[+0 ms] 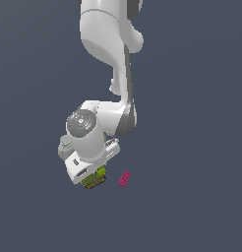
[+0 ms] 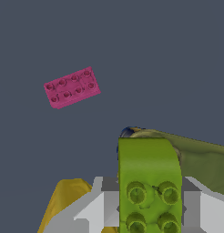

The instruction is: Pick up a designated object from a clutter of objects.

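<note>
**Gripper at the lime brick, with the pile close around it**

The wrist view shows the lime-green brick (image 2: 149, 184) filling the space between the two pale fingers (image 2: 89, 211) of the gripper (image 2: 148, 207), studs facing the camera. One finger lies on each side of the brick and close against it; whether the pads actually press its sides, or merely flank it, cannot be told from either view. In the exterior view the brick (image 1: 100, 172) shows only as a small bright patch under the wrist.

Position relative to the brick: the olive tin (image 2: 200, 157) lies just behind it and appears to touch it; the yellow bottle (image 2: 63, 198) sits just beside one finger; the magenta brick (image 2: 72, 87) lies well apart on bare floor. A grey-white jug (image 1: 64, 146) is partly hidden behind the arm (image 1: 105, 29).

Risks, as judgements:

- A grip low on the smooth side walls may let the brick slide out on lifting.
- The tin, if in contact, may drag or tip as the brick rises and knock it askew between the fingers.
- A finger brushing the yellow bottle may roll it and disturb the pile.
- Contact is unverified, so a lift may come up empty.
</note>
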You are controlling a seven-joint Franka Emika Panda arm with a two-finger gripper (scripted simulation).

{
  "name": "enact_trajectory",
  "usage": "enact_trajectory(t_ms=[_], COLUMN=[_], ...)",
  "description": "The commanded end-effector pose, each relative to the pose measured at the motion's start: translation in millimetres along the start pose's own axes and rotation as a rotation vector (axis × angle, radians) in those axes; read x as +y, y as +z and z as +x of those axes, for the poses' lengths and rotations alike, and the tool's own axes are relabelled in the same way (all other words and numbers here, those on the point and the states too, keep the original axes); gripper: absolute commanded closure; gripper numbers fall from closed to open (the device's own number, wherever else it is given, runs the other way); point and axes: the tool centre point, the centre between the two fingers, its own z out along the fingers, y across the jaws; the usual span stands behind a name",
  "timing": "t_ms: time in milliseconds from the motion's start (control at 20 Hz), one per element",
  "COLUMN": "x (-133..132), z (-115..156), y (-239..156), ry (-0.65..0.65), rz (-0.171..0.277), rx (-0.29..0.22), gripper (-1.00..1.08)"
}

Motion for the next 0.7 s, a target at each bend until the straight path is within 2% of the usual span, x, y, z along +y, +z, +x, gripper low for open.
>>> enact_trajectory(t_ms=[0, 350, 650], x=[-1, -12, -31], z=[0, -1, -2], y=[-3, -30, -75], ry=[0.000, 0.000, 0.000], rz=[-0.001, -0.001, -0.001], rx=[0.000, 0.000, 0.000], gripper=[1.08, 1.08, 1.08])
